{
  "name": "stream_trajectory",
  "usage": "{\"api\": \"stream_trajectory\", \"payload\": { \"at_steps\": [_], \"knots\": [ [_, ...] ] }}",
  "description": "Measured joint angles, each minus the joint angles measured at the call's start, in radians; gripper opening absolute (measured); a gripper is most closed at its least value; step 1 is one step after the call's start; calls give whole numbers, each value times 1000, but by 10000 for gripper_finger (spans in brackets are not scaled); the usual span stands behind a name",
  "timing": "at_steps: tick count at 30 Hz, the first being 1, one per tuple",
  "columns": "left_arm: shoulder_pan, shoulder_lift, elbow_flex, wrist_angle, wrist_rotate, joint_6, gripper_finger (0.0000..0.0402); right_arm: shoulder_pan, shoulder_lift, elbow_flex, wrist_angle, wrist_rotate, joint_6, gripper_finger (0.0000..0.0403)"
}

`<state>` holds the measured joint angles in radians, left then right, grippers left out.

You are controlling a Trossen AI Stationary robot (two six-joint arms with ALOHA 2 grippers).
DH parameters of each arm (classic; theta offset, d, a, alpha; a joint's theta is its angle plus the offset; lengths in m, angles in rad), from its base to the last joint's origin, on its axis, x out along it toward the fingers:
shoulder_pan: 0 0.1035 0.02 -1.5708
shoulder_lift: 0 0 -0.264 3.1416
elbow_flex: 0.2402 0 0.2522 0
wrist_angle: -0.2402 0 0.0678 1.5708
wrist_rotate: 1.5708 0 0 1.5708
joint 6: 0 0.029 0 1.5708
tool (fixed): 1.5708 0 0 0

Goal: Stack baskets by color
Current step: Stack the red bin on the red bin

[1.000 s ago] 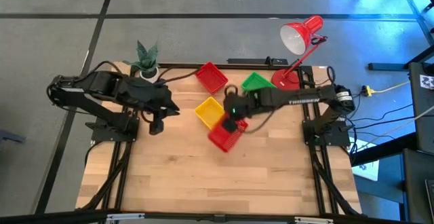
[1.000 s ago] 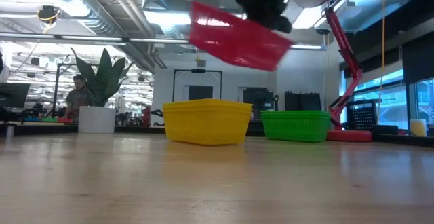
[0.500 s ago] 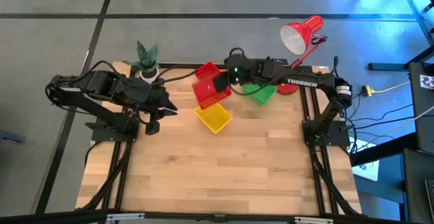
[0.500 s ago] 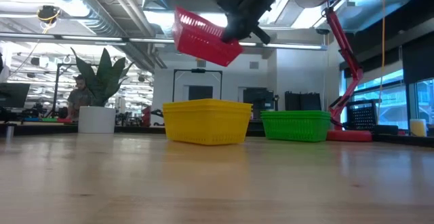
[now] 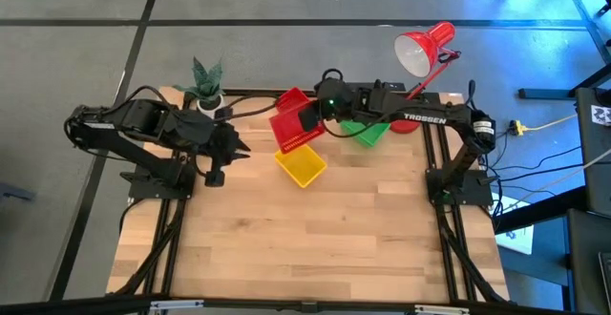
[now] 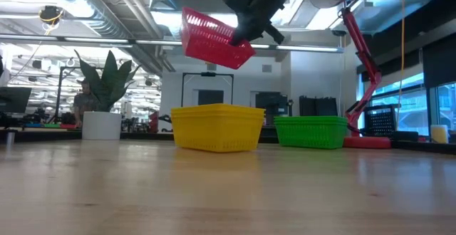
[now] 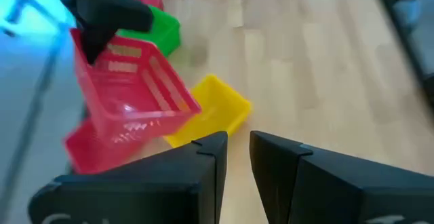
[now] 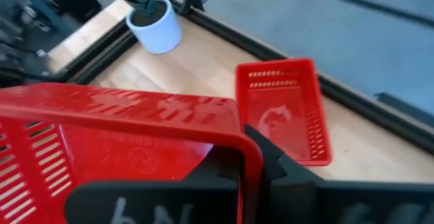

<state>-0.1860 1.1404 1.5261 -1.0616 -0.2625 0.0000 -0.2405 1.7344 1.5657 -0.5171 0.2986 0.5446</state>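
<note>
My right gripper [image 5: 313,116] is shut on a red basket [image 5: 296,130] and holds it in the air, tilted, over a second red basket [image 5: 289,99] that sits on the table near the far edge. A yellow basket [image 5: 303,166] stands on the table just nearer. A green basket [image 5: 368,132] stands partly under my right arm. My left gripper [image 5: 212,176] hovers at the left, its fingers shut to a narrow slit with nothing between them. My right gripper pinches the red basket's end wall at its rim [image 8: 239,141], next to a corner, with one finger inside the basket and one outside. The fingers slant down from the table's right side. The basket is lifted clear and tilted [image 6: 214,39], high above the yellow basket [image 6: 217,127].
A white potted plant [image 5: 205,88] stands at the far left corner and a red desk lamp [image 5: 420,52] at the far right. Bare wood fills the near half of the table [image 5: 305,248].
My right gripper has carried the red basket from beside the yellow basket toward the table's far edge and a little up, tipping as it went. The basket now hangs over the other red basket. In the last half second it has hardly moved.
</note>
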Motion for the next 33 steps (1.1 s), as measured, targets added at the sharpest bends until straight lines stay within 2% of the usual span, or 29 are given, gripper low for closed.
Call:
{"api": "stream_trajectory", "payload": {
  "at_steps": [6, 10, 16, 23, 29, 33],
  "knots": [
    [0, 63, -1, 24, -181, 109, 57, 45, 0, 0, 18, 146, -37, 0],
    [0, 122, -1, 29, -263, 110, 48, 67, 1, 0, 45, 152, -79, 0],
    [1, 145, -1, 74, -252, 141, 3, 77, 1, 0, 44, 115, -102, 0],
    [-3, 155, -1, 225, -250, 131, 42, 77, 1, 0, 42, 111, -127, 0],
    [9, 166, -1, 227, -257, 65, 76, 77, 1, 0, 42, 132, -133, 0],
    [32, 193, 1, 228, -365, 67, 82, 77, 1, 0, 43, 155, -136, 0]
  ]
}}
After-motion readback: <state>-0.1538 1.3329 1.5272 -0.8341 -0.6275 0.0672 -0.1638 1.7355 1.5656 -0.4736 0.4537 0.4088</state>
